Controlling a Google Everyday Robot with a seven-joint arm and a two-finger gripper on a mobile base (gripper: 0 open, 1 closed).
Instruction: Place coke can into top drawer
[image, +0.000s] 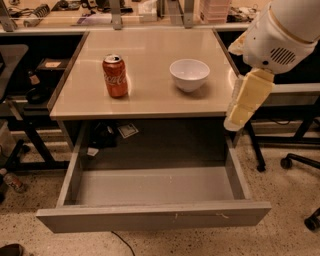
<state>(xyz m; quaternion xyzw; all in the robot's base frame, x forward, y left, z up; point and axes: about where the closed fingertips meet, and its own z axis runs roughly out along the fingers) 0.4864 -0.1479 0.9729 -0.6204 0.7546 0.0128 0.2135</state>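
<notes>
Tabletop (150, 47) carries the coke can (115, 76), a bowl (189, 74) between it and your claw (240, 111) at the right edge. The claw is fully open. Reaching across, you could knock that bowl.

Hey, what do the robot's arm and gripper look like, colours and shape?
The arm is a bulky, rounded white housing with a patch of dark vent slots. Below it the gripper, beside the right edge of the tabletop, is pale cream-yellow, blocky and segmented, narrowing downward. No cables or lettering show.
</notes>
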